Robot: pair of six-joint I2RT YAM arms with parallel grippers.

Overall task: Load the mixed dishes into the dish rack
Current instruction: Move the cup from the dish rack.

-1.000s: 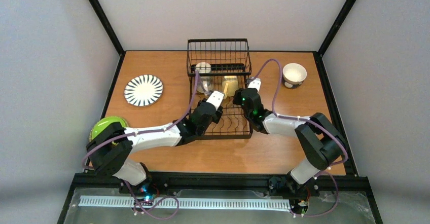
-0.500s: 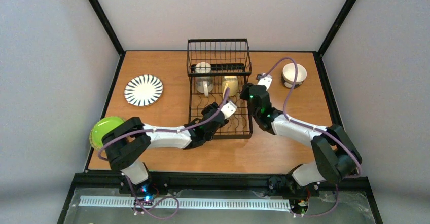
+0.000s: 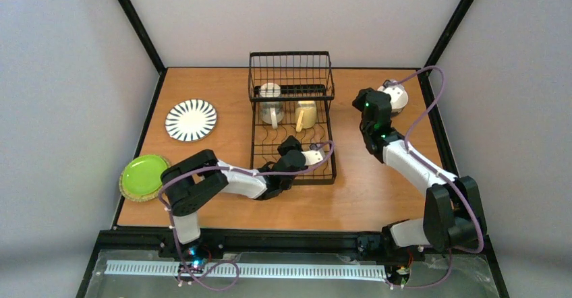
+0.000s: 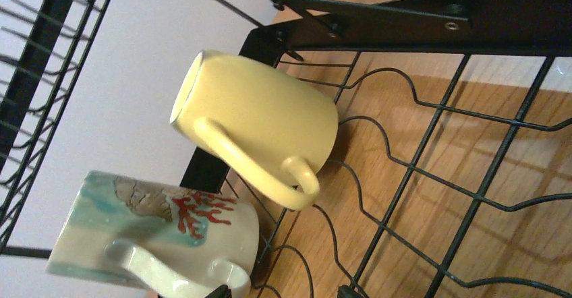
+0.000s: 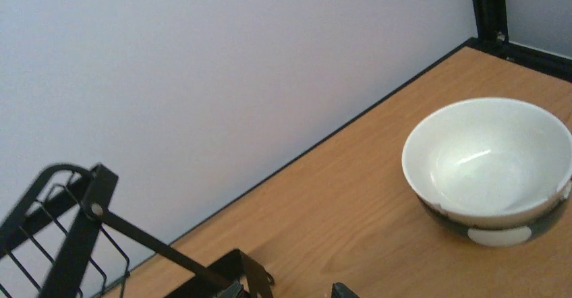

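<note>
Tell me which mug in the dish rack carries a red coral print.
The cream-and-teal mug, left of the yellow mug when seen from above. The yellow one is plain, with no pattern at all.

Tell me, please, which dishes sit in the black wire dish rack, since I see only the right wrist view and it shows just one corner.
Observer: Two: a pale yellow ceramic mug and a cream mug painted with teal and red coral, side by side near the tall basket end of the black wire dish rack.
Operator: Thank you. Which plates are not yet loaded?
Observer: A round black-and-white striped plate lies on the wooden table left of the rack, and a round lime-green plate at its near left edge.
Operator: And the other arm?
Observer: The left gripper hangs open and empty over the rack's near right part.
</note>
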